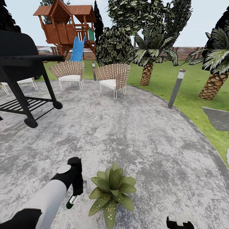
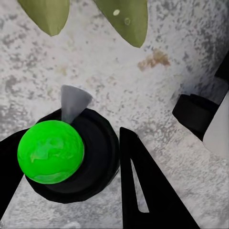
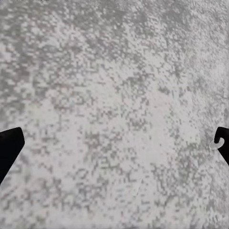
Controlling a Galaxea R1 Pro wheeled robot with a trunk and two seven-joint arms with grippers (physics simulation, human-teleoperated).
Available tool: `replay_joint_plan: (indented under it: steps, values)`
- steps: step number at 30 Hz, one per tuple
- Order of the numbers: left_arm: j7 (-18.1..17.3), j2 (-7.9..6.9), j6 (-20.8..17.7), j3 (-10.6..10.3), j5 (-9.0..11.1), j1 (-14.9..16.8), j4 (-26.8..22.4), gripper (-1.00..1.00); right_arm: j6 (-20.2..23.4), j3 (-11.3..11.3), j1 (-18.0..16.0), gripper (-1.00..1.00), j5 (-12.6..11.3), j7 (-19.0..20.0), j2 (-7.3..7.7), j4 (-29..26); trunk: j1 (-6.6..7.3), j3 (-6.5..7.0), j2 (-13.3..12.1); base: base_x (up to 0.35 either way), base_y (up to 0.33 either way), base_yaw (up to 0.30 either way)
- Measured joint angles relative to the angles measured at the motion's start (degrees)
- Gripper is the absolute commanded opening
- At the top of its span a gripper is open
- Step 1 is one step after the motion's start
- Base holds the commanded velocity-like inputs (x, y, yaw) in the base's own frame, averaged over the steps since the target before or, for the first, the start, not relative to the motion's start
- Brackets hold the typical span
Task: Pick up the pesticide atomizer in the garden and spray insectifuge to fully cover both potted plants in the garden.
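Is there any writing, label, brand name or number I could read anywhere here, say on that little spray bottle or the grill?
None: no readable text in any view.
The pesticide atomizer held by the left gripper has a pale band, too small to show any writing; the left wrist view shows its plain green top.
The black grill, wicker chairs, bollard lamp and play tower bear no lettering.

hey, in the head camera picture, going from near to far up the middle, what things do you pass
Potted plant on the stone patio → wicker chair at the patio's far edge → dark leafy bush behind it → wooden fence at the back.
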State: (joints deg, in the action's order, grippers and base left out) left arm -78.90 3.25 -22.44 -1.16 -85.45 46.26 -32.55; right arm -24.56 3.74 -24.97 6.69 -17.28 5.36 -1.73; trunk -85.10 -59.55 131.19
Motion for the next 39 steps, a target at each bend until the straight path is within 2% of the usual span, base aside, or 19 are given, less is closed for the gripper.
replay_joint_plan:
  steps: [2, 5, 7, 15, 22, 28, 31, 33, 35, 39]
  values:
    - [0.0, -0.42, 0.1, -0.1, -0.1, -0.1, 0.1, -1.0, 0.0, 0.0, 0.0, 1.0, 0.0, 0.0, 0.0, 0.0, 0.0, 0.0, 0.0, 0.0, 0.0, 0.0]
    - [0.1, -2.34, 0.3, -0.1, -0.2, -2.4, 0.1, -1.0, 0.0, 0.0, 0.0, 1.0, 0.0, 0.0, 0.0, 0.0, 0.0, 0.0, 0.0, 0.0, 0.0, 0.0]
    - [0.1, -2.98, 0.3, -0.1, -0.1, -2.8, 0.2, -1.0, 0.0, 0.0, 0.0, 1.0, 0.0, 0.0, 0.0, 0.0, 0.0, 0.0, 0.0, 0.0, 0.0, 0.0]
    - [2.6, -4.29, -0.4, 0.8, 0.4, -3.0, 1.2, -1.0, 0.0, 0.0, 0.0, 1.0, -0.1, -0.1, -0.04, -0.2, 0.0, 0.0, 0.0, 0.0, 0.0, 0.009]
    - [2.9, -4.39, -0.8, 1.0, 0.7, -3.0, 0.7, -1.0, 0.0, 0.1, 0.0, 1.0, -0.1, -0.1, -0.05, -0.2, 0.0, 0.0, 0.0, 0.0, -0.105, 0.238]
    - [3.2, -4.04, -0.8, 1.0, 0.7, -3.0, 0.7, -1.0, 0.0, 0.1, 0.0, 1.0, -0.1, -0.1, 0.0, -0.2, 0.0, 0.0, 0.0, 0.01, -0.141, 0.043]
    - [7.0, -4.12, -0.8, 0.9, 0.7, -3.0, 1.6, -1.0, 0.0, 0.1, 0.0, 1.0, -0.1, -0.1, -0.02, -0.2, 0.0, 0.0, 0.0, 0.001, -0.009, 0.001]
    - [8.1, -4.14, -0.8, 1.7, 1.7, -3.0, 1.6, -1.0, 0.0, 0.1, 0.0, 1.0, -0.1, -0.1, -0.06, -0.2, 0.0, 0.0, 0.0, -0.034, -0.064, 0.009]
    - [8.6, -4.22, -0.8, 3.6, 3.2, -3.0, 1.4, -1.0, 0.0, 0.1, 0.0, 1.0, -0.1, -0.1, -0.07, -0.2, -0.01, 0.0, 0.0, -0.145, -0.152, 0.147]
    - [8.8, -4.08, -1.0, 5.4, 3.9, -3.1, 1.0, -1.0, 0.0, 0.1, 0.0, 1.0, -0.1, -0.1, -0.09, -0.2, -0.01, 0.0, 0.0, -0.142, -0.21, 0.248]
